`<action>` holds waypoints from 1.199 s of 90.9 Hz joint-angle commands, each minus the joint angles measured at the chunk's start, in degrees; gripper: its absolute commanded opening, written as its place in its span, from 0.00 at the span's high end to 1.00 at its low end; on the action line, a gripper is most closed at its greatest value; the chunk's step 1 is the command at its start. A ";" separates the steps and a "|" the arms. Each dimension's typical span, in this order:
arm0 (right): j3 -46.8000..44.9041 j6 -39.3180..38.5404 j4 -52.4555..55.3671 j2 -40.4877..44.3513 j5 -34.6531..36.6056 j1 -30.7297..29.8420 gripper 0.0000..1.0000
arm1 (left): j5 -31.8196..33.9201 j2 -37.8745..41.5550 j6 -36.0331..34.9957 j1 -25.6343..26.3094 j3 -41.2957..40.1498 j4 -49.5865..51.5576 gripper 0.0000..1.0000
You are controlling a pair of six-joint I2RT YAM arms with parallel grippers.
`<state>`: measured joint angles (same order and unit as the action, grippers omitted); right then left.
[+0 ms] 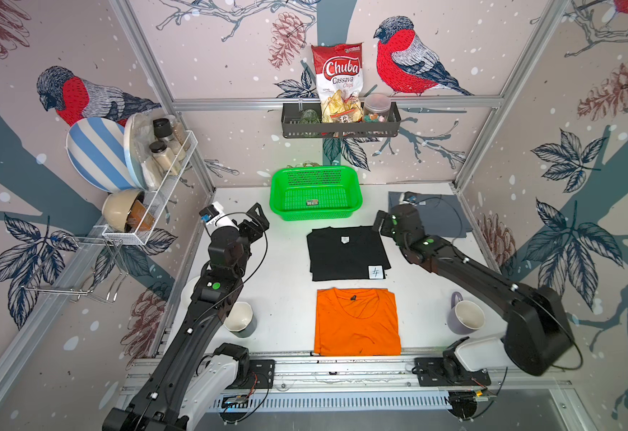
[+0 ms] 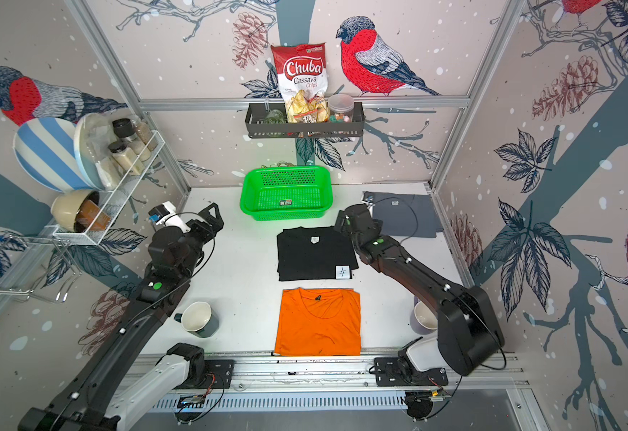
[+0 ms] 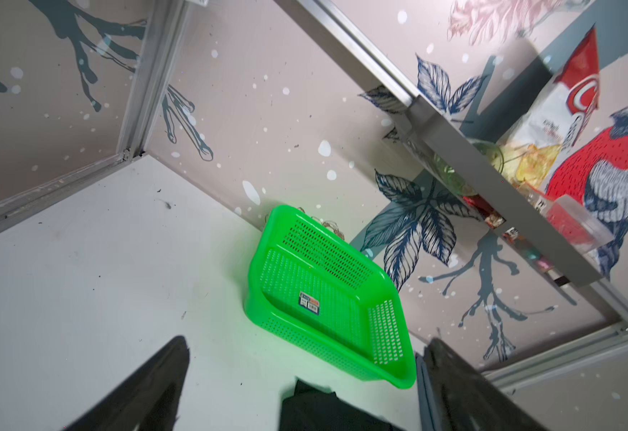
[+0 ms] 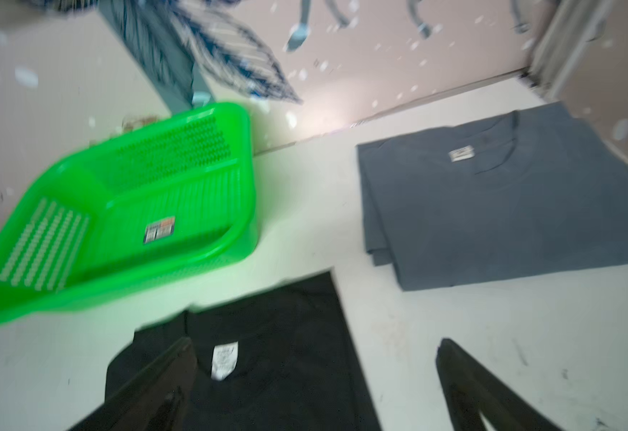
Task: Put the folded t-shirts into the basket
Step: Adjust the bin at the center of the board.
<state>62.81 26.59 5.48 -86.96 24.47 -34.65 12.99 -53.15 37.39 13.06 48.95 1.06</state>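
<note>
Left pincer [image 3: 308, 343] and right pincer [image 4: 316, 347] gape wide, both empty. Black t-shirt [image 1: 346, 253], just in front of basket [image 1: 316, 215], judged soft, light, floppy; pinch folded edge through all layers.

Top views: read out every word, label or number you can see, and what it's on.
"Chuba Cassava Chips": chip bag.
Handwritten mark, unclear: paper tag on black t-shirt.
Too small to read: sticker in basket; neck labels on black t-shirt and grey t-shirt.
</note>
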 commanded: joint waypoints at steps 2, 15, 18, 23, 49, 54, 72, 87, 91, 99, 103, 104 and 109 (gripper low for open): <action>9.22 -1.47 6.67 -7.95 -0.09 -0.47 0.00 | -7.45 -5.83 -6.27 1.46 7.43 13.96 0.03; 23.81 1.16 14.84 -19.61 -7.67 3.29 0.00 | -10.80 -17.80 -19.53 7.87 21.03 30.40 0.03; 26.83 1.74 16.37 -22.08 -9.21 4.17 0.00 | -10.31 -20.89 -23.51 9.85 24.95 35.36 0.03; 31.57 2.56 18.82 -25.81 -11.98 5.68 0.00 | -7.64 -25.77 -27.50 12.59 30.23 43.03 0.03; 57.34 3.74 29.66 -44.83 -22.54 11.38 0.09 | -5.07 -31.29 -29.38 13.92 33.04 47.58 0.02; 63.31 3.57 32.27 -48.96 -23.67 11.74 0.14 | -5.52 -30.27 -29.34 13.92 32.12 46.58 0.02; 76.28 3.04 36.56 -58.05 -25.46 11.16 0.29 | -5.32 -29.12 -29.26 13.54 30.60 45.89 0.02; 74.40 -1.72 34.84 -57.26 -27.51 9.89 0.42 | -6.23 -28.82 -27.40 11.35 28.82 44.24 0.02; 74.11 -3.33 34.89 -57.23 -28.22 9.32 0.45 | -7.18 -28.50 -26.51 10.42 28.39 43.59 0.02; 73.80 -6.39 35.18 -57.18 -28.30 8.12 0.55 | -9.35 -27.66 -24.95 8.60 27.23 41.98 0.03; 73.59 -7.68 35.22 -57.17 -27.95 7.40 0.58 | -9.49 -27.10 -24.44 8.12 26.67 41.30 0.02; 73.55 -7.95 35.26 -57.18 -27.84 7.27 0.58 | -9.44 -26.92 -24.32 7.99 26.57 41.13 0.02; 73.51 -8.68 35.59 -57.19 -27.25 6.73 0.58 | -8.84 -26.37 -24.00 7.57 26.07 40.60 0.02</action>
<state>136.51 22.44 40.60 -144.53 -2.33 -26.94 5.48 -80.66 11.57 21.50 75.94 44.84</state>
